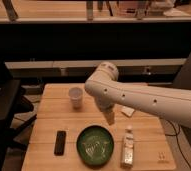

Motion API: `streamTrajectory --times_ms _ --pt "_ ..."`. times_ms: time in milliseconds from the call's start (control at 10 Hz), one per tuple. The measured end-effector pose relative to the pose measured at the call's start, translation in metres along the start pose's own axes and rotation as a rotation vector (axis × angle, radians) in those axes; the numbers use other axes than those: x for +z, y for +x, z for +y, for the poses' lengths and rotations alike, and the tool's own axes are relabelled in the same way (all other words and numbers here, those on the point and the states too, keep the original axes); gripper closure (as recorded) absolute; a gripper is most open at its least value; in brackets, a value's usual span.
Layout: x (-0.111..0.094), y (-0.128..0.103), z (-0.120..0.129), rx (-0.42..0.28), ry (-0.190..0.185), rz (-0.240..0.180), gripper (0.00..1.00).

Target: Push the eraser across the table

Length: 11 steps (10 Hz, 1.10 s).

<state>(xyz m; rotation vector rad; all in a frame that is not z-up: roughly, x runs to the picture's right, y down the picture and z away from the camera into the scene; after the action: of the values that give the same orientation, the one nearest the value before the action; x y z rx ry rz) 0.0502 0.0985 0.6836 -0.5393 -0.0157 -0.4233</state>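
Note:
The eraser (60, 142) is a small flat black bar lying on the light wooden table (49, 115), near its front left, left of the green plate (95, 145). My gripper (109, 119) hangs from the white arm over the middle of the table, just above the plate's far right rim. It is well to the right of the eraser and apart from it.
A white cup (76, 97) stands at the back left of the table. A pale wedge-shaped block (127, 111) lies right of the gripper. A clear bottle (128, 148) lies at the front right. A dark chair (1, 115) stands to the table's left.

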Motion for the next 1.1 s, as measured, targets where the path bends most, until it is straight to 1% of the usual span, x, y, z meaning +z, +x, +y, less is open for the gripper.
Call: streamTrajectory --times_ms 100,200,400,600,900,1100 --pt "0.002 -0.010 -0.004 -0.016 0.001 -0.005 0.20" --pt "0.005 -0.024 -0.009 -0.034 0.000 -0.013 0.20" --pt "0.010 -0.042 -0.015 -0.060 0.003 -0.024 0.20" --pt "0.014 -0.046 -0.014 -0.082 0.003 -0.030 0.20" --pt "0.025 -0.076 -0.018 -0.134 -0.004 -0.048 0.20" --pt "0.033 -0.085 -0.018 -0.158 -0.010 -0.056 0.20"
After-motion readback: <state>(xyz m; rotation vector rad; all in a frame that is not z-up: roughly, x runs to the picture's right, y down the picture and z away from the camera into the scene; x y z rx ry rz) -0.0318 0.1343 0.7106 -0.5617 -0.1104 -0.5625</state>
